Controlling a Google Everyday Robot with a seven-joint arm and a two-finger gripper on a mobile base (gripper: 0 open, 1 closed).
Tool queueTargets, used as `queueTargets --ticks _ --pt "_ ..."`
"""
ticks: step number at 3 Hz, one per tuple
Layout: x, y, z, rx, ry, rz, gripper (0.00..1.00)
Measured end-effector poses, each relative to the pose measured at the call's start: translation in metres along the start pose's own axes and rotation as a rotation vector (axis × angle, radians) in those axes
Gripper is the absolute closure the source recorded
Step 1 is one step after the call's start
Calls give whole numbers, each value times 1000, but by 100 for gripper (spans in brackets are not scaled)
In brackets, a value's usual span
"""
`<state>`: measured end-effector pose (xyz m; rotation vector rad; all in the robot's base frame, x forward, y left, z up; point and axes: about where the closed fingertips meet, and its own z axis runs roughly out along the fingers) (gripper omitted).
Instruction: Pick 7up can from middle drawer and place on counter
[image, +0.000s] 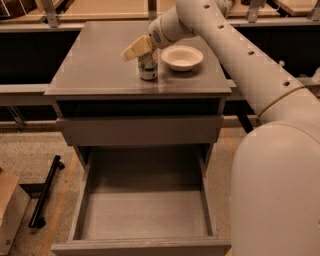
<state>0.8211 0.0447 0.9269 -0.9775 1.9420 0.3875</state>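
Observation:
The 7up can (148, 69) stands upright on the grey counter (95, 65), just left of a white bowl. My gripper (136, 50) reaches in from the right and is open at the can's upper part, with its yellowish fingers (131, 51) sticking out to the left past it. The can's base is on the counter top. Below, the middle drawer (145, 215) is pulled fully out and shows only its bare flat bottom.
The white bowl (182, 57) sits on the counter close to the can's right side. A closed plain grey drawer front (140, 131) is above the open drawer. A black bar (46, 192) and a cardboard box (10, 210) lie on the floor at the left. My arm and base fill the right.

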Motion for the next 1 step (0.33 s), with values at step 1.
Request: queueTargets --ticks 1 --pt "0 0 0 0 0 0 0"
